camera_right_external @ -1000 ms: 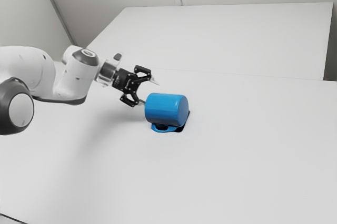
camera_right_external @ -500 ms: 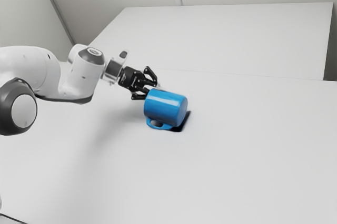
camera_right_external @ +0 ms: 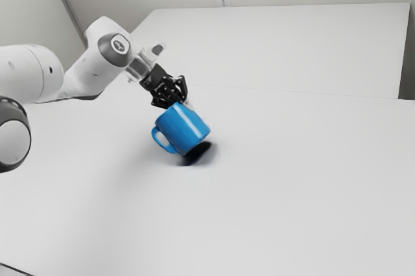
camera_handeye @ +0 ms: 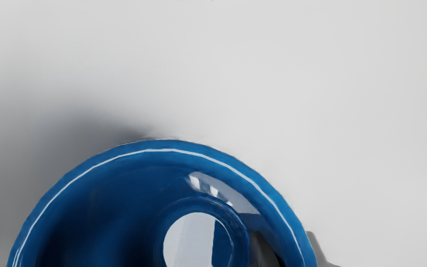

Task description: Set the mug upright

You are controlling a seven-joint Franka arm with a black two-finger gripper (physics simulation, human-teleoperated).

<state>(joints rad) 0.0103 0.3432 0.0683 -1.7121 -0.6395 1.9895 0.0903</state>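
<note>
My gripper (camera_right_external: 184,100) reaches down from the upper left in the exterior view and is shut on the wall of the blue mug (camera_right_external: 183,128). The mug is tilted, its mouth up toward my hand, its base lower and toward the exterior view's right, its handle on the exterior view's left. A dark shadow lies under it. In the wrist view I look into the mug (camera_handeye: 124,207); my gripper (camera_handeye: 289,246) has one finger inside the mouth and the other outside, with the rim between them.
The mug is over a wide white table (camera_right_external: 279,185). Behind it, at the back, stands a large pale panel (camera_right_external: 272,49). The arm takes up the exterior view's left side.
The gripper has closed on the mug's wall. My hand has risen and tipped downward, and the mug has turned from lying on its side to a tilt, its handle swinging to the exterior view's left.
</note>
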